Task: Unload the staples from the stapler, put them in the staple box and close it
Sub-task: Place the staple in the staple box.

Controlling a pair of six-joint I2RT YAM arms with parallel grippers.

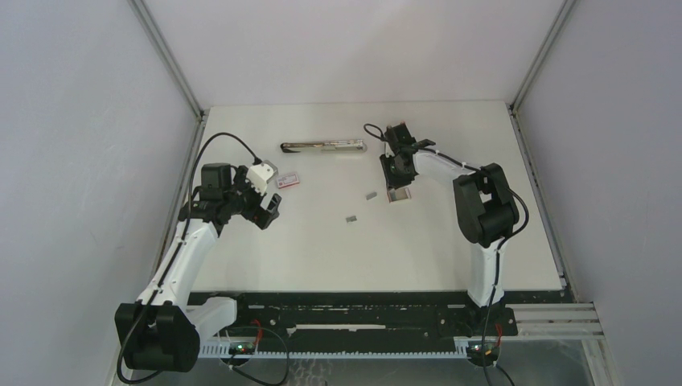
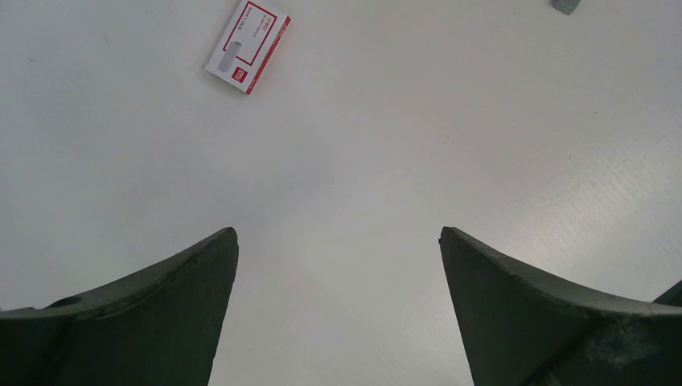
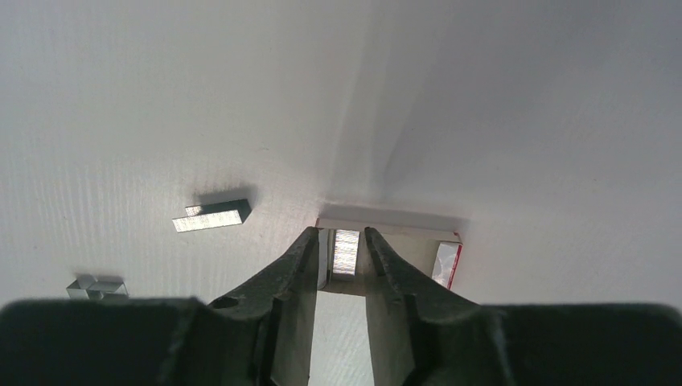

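Fingers of the left gripper (image 2: 338, 235), two broad matte black wedges with curved inner edges, stand spread wide over bare table (image 1: 322, 257), a flat white sheet with a faint grain, and hold nothing. Just beyond them lies the staple box (image 2: 248, 46), a small flat cardboard rectangle, white with a red printed frame. Farther back, near the middle of the far edge, the stapler (image 1: 323, 147) lies swung open into one long thin line, shiny metal along most of its length. The staples (image 3: 211, 216) are off the stapler: short straight bars of silver-grey metal, finely ribbed and bright on top, dark on their shaded sides. Two lie loose on the table, well apart from each other, left of the right gripper (image 3: 341, 235). A third strip shows upright between its slim, dark, tapered fingers, which stand parted by a narrow gap. A sliver of pale card shows beside the strip on the left, so it is not clamped. It sits inside an open carton (image 3: 414, 241), cream within, with a red-printed end wall at the right.
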